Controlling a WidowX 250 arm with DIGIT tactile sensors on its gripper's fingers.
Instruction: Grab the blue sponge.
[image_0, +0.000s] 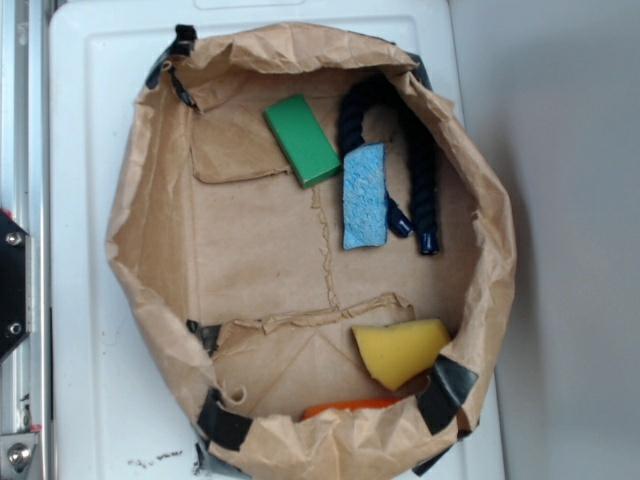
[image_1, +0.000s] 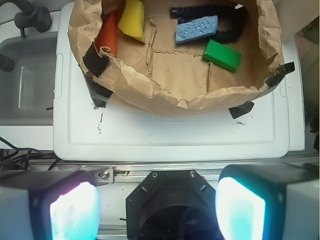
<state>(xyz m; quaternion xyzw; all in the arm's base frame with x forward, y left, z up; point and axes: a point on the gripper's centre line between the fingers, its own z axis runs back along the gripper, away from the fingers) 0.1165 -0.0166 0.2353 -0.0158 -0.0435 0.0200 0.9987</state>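
Exterior: I see the sponge (image_0: 365, 196) flat on the bag (image_0: 150, 190) floor, w/ one long edge touching the block (image_0: 302, 140) and the other overlapping the rope (image_0: 420, 175). No gripper in shot.

Wrist: gripper (image_1: 157, 207) w/ fingers (image_1: 240, 205) wide apart, holding nothing, sits off the lid (image_1: 170, 137), well apart from the sponge (image_1: 197, 29) at top. Fingertips cut off at the frame's bottom edge.

Bright, even light throughout; the tool (image_1: 157, 205) pads glare cyan and blurred in the wrist view.
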